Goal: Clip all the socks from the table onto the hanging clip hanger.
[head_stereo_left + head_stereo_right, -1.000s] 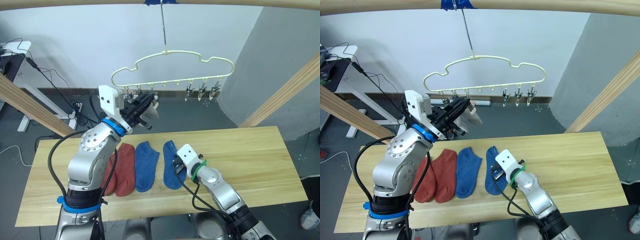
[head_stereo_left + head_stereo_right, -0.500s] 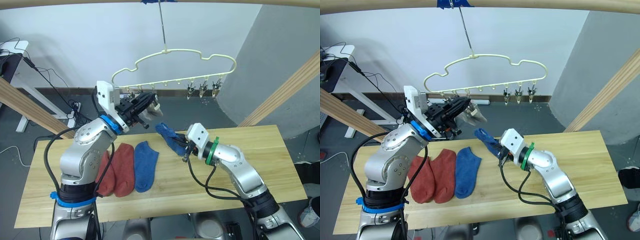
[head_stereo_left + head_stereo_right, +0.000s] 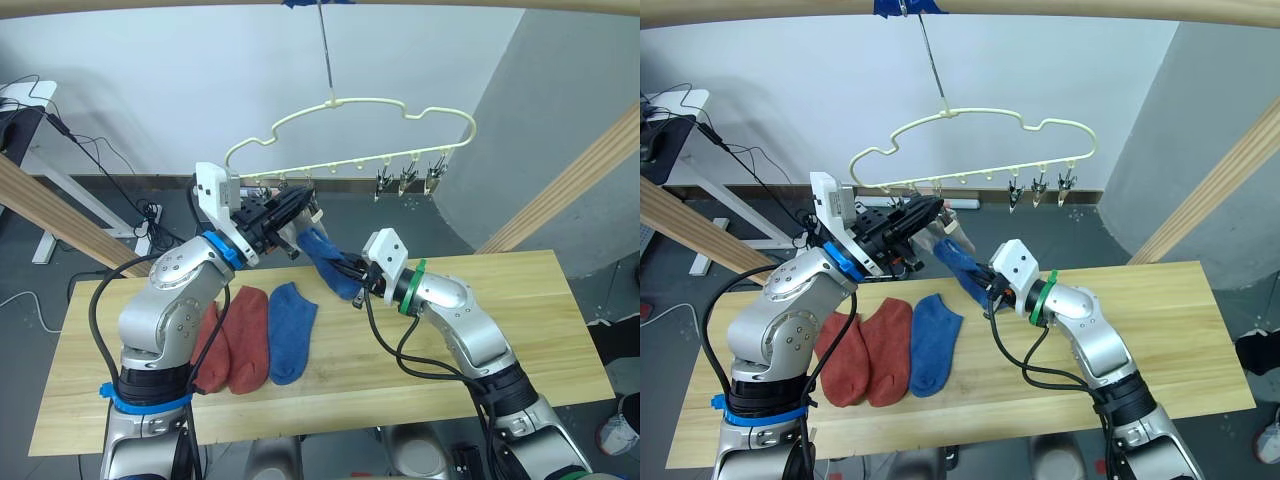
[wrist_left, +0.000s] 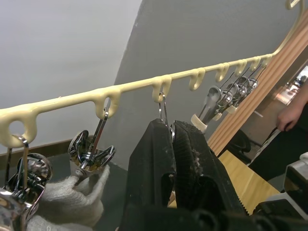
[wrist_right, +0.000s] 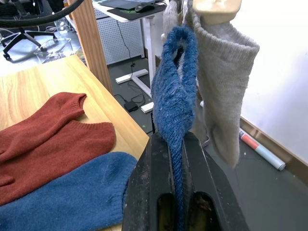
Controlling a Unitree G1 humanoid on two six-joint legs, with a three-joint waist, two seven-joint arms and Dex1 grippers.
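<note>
The right gripper (image 3: 990, 283) was clamped on a blue sock (image 3: 962, 265) and held it in the air above the table (image 3: 1160, 330), with the open cuff of the sock pointing up toward the clip hanger (image 3: 970, 140). The left gripper (image 3: 300, 200) was raised to the row of clips, and its two fingers (image 4: 163, 159) were pressed together around a metal clip (image 4: 163, 103) that hung from the cream bar. Two grey socks (image 5: 219, 82) already hung from the clips at the left end of the hanger, just beside the blue one. On the table there were two red socks (image 3: 235, 335) and one more blue sock (image 3: 290, 330), lying side by side.

In my judgement, the step in hand was to clip the blue sock. To do it well, the left gripper should squeeze the handles of the clip so that its mouth opens fully, and keep the clip steady, because the hanger hangs from one hook and can swing easily. The right gripper should bring the edge of the cuff straight up into the open mouth, deep enough to be caught, without pushing the grey socks. Only when the clip has closed on the knit should the right gripper let go.
</note>
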